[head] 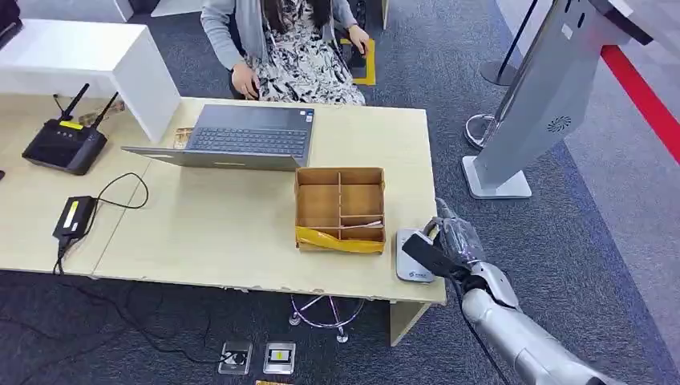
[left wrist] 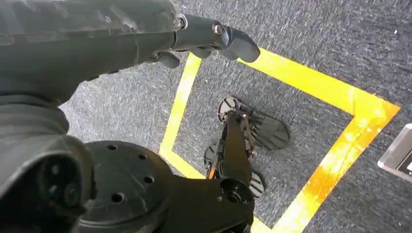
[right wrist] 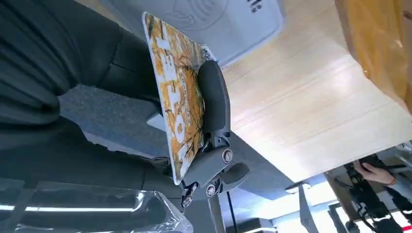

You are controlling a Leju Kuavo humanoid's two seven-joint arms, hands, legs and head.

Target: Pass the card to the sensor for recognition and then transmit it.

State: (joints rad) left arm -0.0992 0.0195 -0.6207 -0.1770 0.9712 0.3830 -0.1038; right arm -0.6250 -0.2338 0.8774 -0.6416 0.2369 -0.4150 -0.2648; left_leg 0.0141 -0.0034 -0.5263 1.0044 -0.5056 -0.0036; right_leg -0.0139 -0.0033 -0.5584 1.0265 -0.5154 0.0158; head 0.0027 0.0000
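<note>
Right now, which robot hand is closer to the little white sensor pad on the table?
Right. The right hand holds the card right beside the sensor pad at the table's corner. The left hand hangs over the carpet floor, away from it.

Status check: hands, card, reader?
Right robot hand grips the card, held just over the white reader at the table edge. Left robot hand hangs empty. Nothing in the way.
</note>
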